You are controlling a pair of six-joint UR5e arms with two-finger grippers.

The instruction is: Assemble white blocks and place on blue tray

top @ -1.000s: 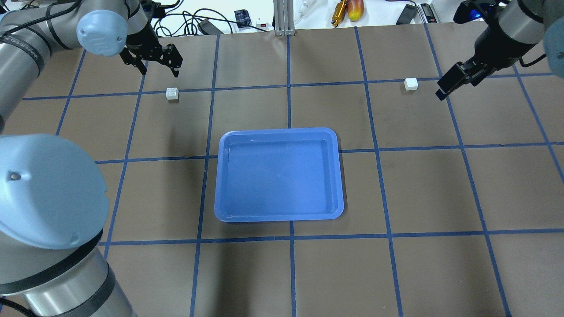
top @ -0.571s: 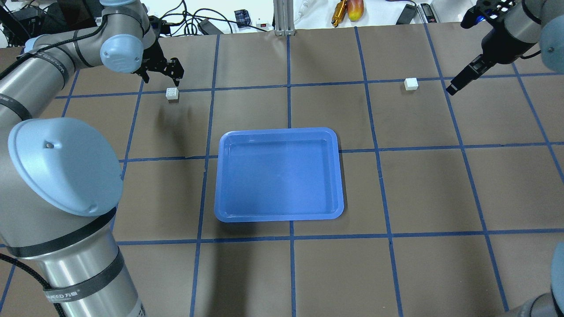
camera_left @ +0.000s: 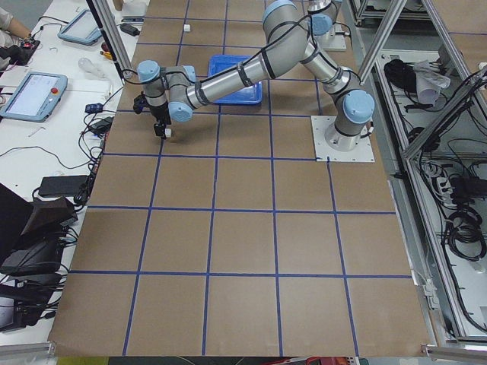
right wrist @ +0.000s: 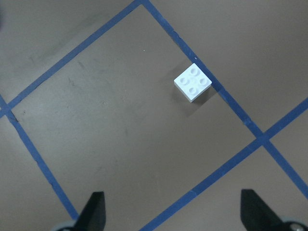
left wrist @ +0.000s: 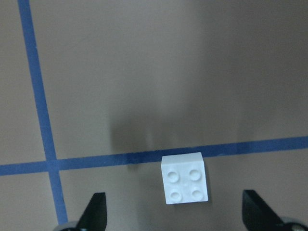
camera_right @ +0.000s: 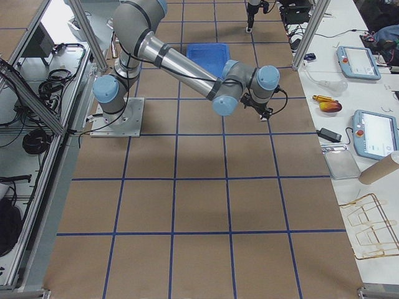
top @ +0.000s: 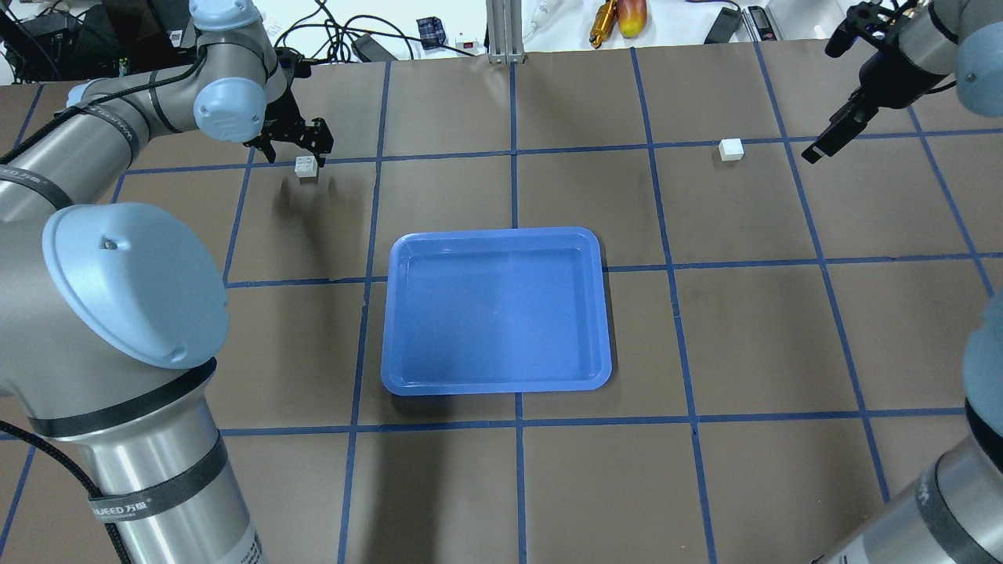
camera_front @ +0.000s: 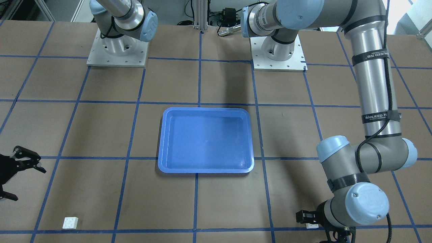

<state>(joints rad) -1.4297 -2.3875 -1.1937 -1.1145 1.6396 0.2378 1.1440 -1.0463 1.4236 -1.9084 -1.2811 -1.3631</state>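
Brown paper-covered table (top: 744, 329), ruled into squares by blue tape lines (top: 670, 235).

Edges and room: one blue tray (top: 494, 313) lies flat near the table's middle, long side across, with bare brown surface on all four sides of it. Both white blocks sit studs up on the half away from the robot, well apart from the tray and from each other. Cables (top: 329, 35) and small tools lie past the far edge.

Arms, two:
- The left arm (top: 86, 149) reaches forward along the table's left side, wrist turned down. The left gripper (left wrist: 176, 214) hangs low over the left block (top: 306, 166), jaws spread wide and holding nothing. In the wrist view the block lies between the two fingertips and a little ahead of them, touching neither, its far edge on a tape line.
- The right arm (top: 913, 47) stretches toward the far right corner, with its tool tilted. The right gripper (right wrist: 175, 211) is raised, jaws wide apart and empty. The right block (top: 731, 149) is well ahead of it, just beside a tape line.

Count: white blocks, two, unjoined; tray, one, holding neither.
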